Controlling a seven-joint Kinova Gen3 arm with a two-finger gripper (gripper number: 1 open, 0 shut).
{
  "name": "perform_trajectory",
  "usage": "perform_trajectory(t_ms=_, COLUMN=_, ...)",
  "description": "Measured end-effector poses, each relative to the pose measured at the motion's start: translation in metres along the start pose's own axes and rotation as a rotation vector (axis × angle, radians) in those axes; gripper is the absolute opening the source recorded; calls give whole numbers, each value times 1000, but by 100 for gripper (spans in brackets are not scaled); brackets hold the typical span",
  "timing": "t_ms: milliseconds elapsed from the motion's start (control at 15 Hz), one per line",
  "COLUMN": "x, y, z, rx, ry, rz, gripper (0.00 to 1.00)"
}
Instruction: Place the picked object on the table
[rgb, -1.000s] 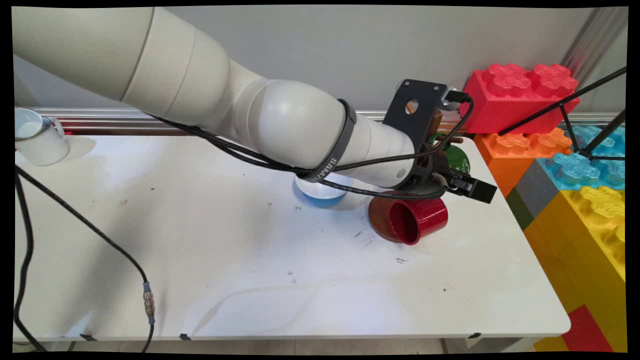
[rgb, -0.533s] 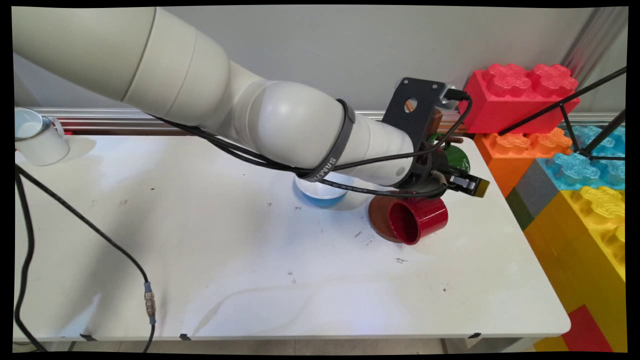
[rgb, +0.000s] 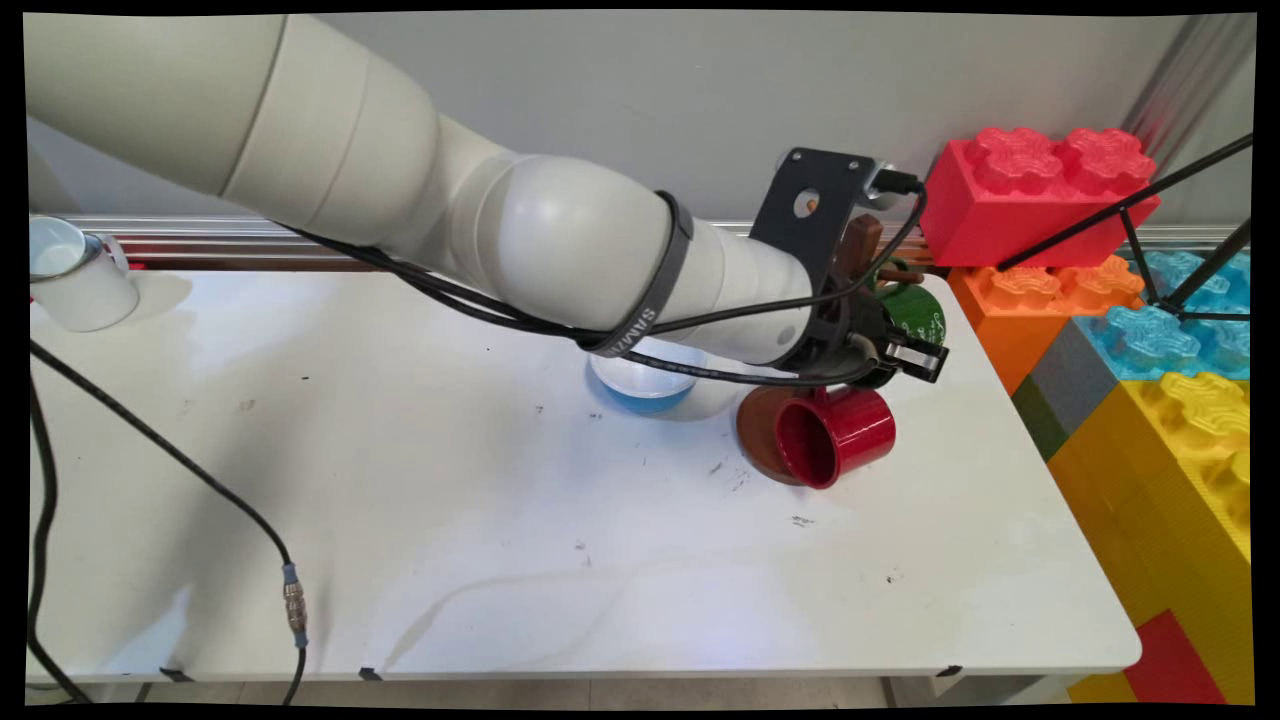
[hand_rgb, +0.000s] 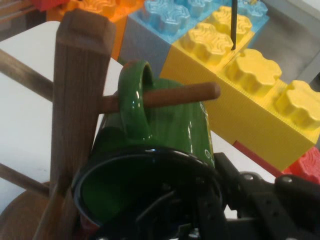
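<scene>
Directly ahead of the gripper (rgb: 915, 355), close against its linkage, hangs a green mug (hand_rgb: 150, 150) — its handle loop threaded over a horizontal peg (hand_rgb: 165, 96) of the wooden mug tree (hand_rgb: 80, 100), mouth turned toward the hand, long axis running away from it. Whether the fingers are spread or closed cannot be told from either view. Below the hand a red mug (rgb: 835, 435) hangs by its handle from the tree, above the base; beyond stand the toy blocks (rgb: 1150, 330) — close by, leaving little room on that side.
</scene>
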Motion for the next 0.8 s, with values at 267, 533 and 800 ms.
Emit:
perform_trajectory(t_ms=267, x=-2, y=-2, z=-7, rx=-7, ry=-3, rz=0, gripper=0)
perform_trajectory(t_ms=533, x=-2, y=0, z=-17, rx=-30, ry=1, rz=-2, gripper=0)
perform_trajectory(t_ms=800, x=4, y=4, z=-26, rx=-60, ry=15, rz=-8, gripper=0)
